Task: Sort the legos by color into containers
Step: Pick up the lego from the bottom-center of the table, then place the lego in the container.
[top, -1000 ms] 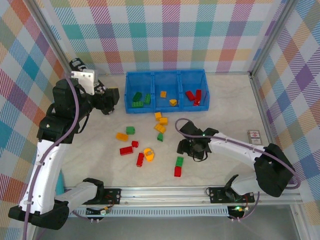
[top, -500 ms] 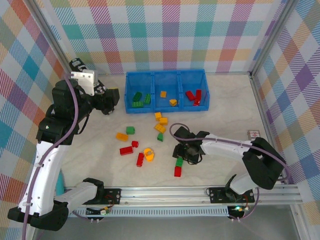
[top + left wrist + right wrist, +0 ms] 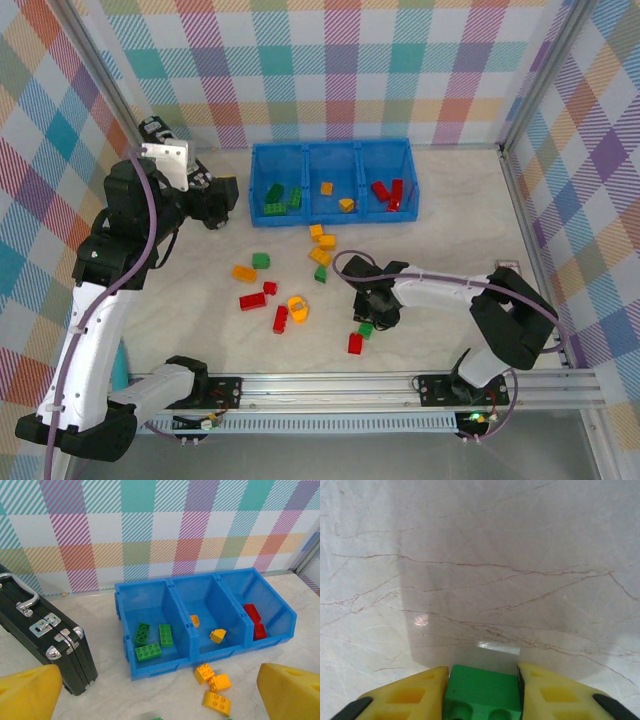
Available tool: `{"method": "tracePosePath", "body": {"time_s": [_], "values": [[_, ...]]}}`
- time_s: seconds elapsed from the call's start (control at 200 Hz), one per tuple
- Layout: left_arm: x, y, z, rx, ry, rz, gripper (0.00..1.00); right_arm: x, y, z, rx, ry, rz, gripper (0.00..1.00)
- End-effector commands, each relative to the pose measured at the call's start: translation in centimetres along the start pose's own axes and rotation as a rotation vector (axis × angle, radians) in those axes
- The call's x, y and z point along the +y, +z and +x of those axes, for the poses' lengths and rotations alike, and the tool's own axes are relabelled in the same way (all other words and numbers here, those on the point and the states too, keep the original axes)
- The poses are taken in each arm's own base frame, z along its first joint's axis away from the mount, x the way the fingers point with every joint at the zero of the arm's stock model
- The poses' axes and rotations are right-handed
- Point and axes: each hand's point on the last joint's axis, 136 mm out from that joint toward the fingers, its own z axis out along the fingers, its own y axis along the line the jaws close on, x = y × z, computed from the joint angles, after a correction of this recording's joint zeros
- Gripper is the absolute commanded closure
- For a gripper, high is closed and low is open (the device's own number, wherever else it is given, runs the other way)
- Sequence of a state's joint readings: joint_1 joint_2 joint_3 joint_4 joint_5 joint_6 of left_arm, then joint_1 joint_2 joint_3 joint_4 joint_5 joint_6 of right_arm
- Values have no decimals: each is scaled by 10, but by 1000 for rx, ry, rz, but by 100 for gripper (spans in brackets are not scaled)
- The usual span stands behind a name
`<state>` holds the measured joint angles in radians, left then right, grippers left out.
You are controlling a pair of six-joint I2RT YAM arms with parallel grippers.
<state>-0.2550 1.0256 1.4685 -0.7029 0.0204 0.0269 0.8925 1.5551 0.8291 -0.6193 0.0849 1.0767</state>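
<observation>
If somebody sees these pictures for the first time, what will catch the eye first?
The bright blue tray at the far middle of the table stands out, its three compartments holding green, yellow and red sorted legos. In front of it, loose legos lie scattered. Near the front edge, the right gripper is closed on a green lego.

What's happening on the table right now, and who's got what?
The right gripper is down at the table with its jaws closed against the sides of a green lego. The left gripper hangs open beside the blue tray, holding nothing. The tray has greens in its left compartment, yellows in the middle and reds on the right. Roughly ten more loose legos in all three colours lie in front of it.
</observation>
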Motion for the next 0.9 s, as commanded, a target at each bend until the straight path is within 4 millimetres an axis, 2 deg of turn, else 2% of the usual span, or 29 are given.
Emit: {"method": "tracePosePath", "body": {"time_s": [0.0,0.13,0.245,0.37,0.46,0.58,0.645,0.76,0.89], "values": [[-1,3,-1,-9,18,-1,0,12,8,8,33,-25,-30,68],[-1,3,0,-7,20,-2,0,13,3,4,15,-47,-26,71],[-1,5,0,-4,21,-4,0,25,-15,-12,-7,-147,-4,71],[1,4,0,-3,26,-13,0,46,-49,-46,-60,-289,23,71],[3,4,1,-1,31,-26,0,65,-74,-82,-133,-363,4,71],[5,8,3,11,35,-35,0,106,-105,-137,-263,-486,-58,71],[7,11,6,21,40,-45,0,137,-121,-165,-346,-576,-97,71],[11,16,7,33,39,-59,0,190,-134,-211,-487,-721,-106,70],[11,12,3,8,35,-60,0,241,-146,-261,-645,-790,-147,71]]}}
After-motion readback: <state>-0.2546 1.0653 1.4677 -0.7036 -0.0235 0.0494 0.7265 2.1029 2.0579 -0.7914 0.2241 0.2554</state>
